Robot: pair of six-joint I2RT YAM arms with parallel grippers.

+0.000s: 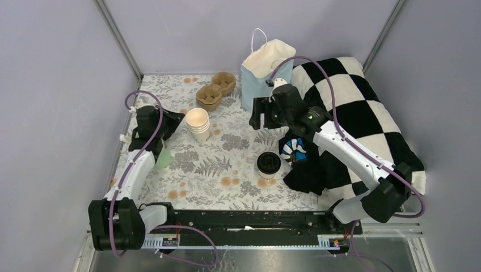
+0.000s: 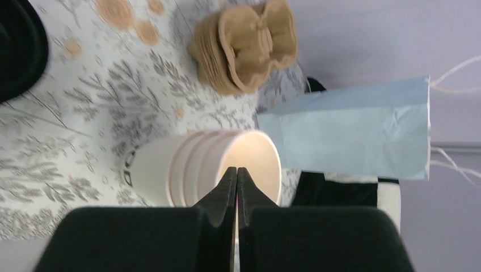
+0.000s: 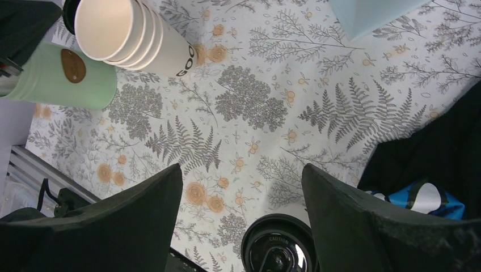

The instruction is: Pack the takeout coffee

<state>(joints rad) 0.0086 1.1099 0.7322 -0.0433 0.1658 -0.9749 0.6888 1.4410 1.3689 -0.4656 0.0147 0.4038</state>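
One takeout coffee (image 1: 268, 163), a small cup with a round black lid, stands on the floral tablecloth near the middle. In the right wrist view its lid (image 3: 278, 249) sits at the bottom edge, below and between the spread fingers, closer to the right one. My right gripper (image 1: 260, 120) (image 3: 241, 170) hangs open and empty above the cloth, between the lidded cup and the blue paper bag (image 1: 266, 71). My left gripper (image 1: 178, 120) (image 2: 236, 169) is shut on nothing, its tips just left of the stack of lidless cream cups (image 2: 198, 170).
The cream cup stack (image 1: 198, 123) and a mint-green cup (image 1: 163, 158) (image 3: 62, 76) stand on the left. Brown cup carriers (image 1: 215, 90) (image 2: 247, 48) lie at the back. A black-and-white checkered blanket (image 1: 351, 113) and a blue-and-white item (image 1: 295, 150) fill the right side.
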